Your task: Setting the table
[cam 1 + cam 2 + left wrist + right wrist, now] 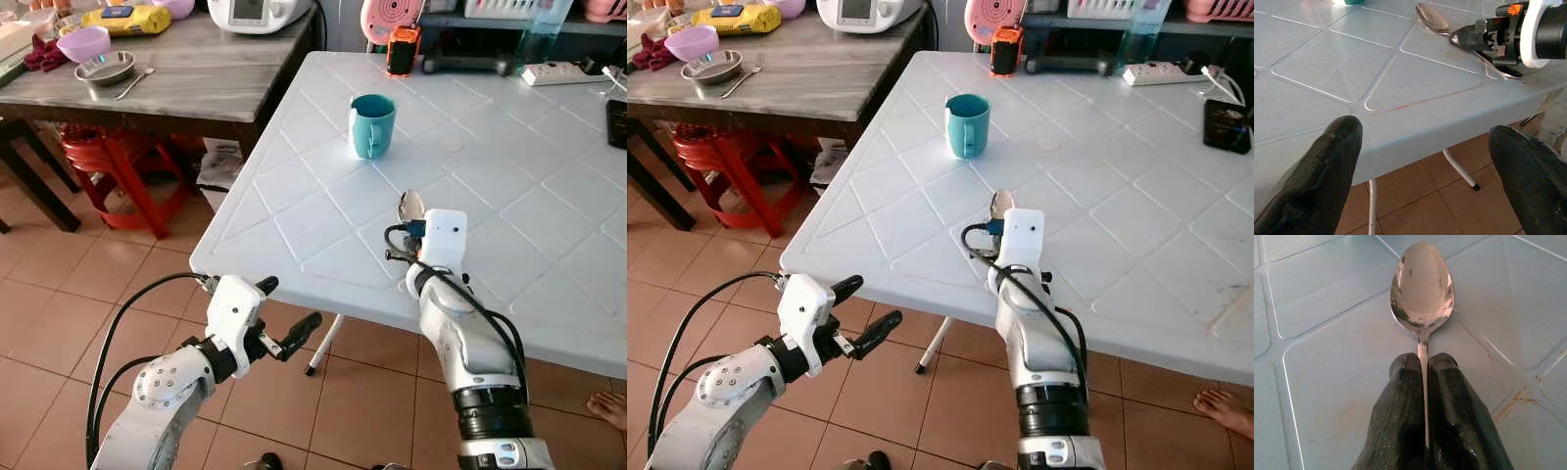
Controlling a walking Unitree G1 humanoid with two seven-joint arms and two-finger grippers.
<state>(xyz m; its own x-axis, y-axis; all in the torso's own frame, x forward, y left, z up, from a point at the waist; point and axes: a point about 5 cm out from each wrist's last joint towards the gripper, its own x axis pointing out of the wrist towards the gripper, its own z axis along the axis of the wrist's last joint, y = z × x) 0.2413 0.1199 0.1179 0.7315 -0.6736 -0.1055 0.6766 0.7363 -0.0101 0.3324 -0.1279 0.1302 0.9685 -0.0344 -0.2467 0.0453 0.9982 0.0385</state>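
A metal spoon [1422, 284] lies low over the white plastic table [509, 166], bowl pointing away from me. My right gripper [1423, 363] is shut on the spoon's handle; the spoon's bowl [410, 205] pokes out past the white wrist. A teal mug [372, 125] stands upright on the table, farther back and a little left of the spoon. My left gripper [284, 313] hangs open in front of the table's near edge, holding nothing. Its two fingertips [1327, 166] frame that edge in the left wrist view.
A grey wooden table [206, 73] at the back left carries a metal bowl [105, 68], a purple bowl and a fork. Red stools [118, 166] stand under it. A power strip [568, 72] and an orange device [403, 51] sit at the white table's far side. A person's bare foot [609, 406] is at right.
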